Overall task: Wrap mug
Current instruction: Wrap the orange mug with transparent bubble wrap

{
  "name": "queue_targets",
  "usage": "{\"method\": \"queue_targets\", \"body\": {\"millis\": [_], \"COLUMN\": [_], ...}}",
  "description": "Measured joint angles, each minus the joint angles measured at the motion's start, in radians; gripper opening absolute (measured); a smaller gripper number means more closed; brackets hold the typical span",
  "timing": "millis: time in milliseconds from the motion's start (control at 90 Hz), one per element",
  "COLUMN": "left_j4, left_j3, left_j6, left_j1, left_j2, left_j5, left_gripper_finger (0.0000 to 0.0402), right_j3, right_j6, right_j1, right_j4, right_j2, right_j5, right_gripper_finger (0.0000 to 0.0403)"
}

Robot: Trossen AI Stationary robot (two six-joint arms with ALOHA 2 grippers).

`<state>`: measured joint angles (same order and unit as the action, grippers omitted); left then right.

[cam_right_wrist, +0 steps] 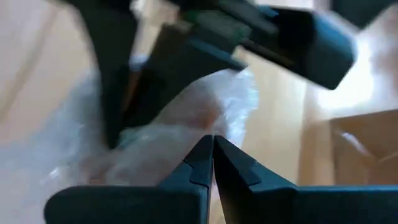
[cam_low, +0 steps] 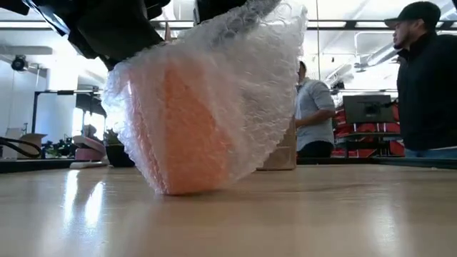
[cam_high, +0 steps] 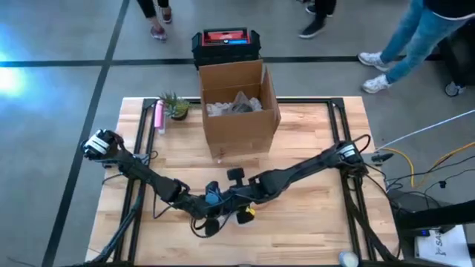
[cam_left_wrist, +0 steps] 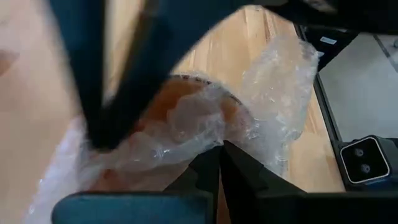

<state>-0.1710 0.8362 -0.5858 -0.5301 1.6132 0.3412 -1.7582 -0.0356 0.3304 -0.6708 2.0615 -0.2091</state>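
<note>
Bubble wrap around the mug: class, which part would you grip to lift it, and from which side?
Grip the loose bubble wrap bunched above the mug, coming from above. The mug sits low on the table inside smooth, bulging wrap, so its sides offer little purchase; the gathered top pinches flat. Both the left gripper and right gripper already meet there.

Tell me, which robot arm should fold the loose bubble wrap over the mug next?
Probably the left. Its gripper looks shut on the bubble wrap right beside the orange mug. The right gripper pinches wrap too, so it's close.
</note>
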Motion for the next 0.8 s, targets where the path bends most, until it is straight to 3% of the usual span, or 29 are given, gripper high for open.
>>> {"method": "queue_targets", "body": {"millis": [267,478,689,800], "left_j4": [0.003,0.086,0.344,0.345], "left_j3": [-0.003,0.000,0.000,-0.019], "left_j6": [-0.009,-0.028,-0.140,-0.157], "left_j1": [0.001,-0.003,-0.012,-0.010], "left_j2": [-0.028,-0.162,-0.226,-0.185], "left_j5": [0.006,-0.006,0.165,0.194], "left_gripper_finger": [0.0000,0.0000,0.0000,0.0000], "right_j3": [0.010,0.012,0.014,0.014], "right_j6": [0.043,0.043,0.032,0.025], "right_j1": [0.013,0.026,0.027,0.027], "right_j4": [-0.019,-0.029,-0.026,-0.023], "right_j2": [0.068,0.080,0.075,0.074], "right_j5": [0.007,0.007,0.008,0.008], "right_gripper_finger": [0.0000,0.0000,0.0000,0.0000]}}
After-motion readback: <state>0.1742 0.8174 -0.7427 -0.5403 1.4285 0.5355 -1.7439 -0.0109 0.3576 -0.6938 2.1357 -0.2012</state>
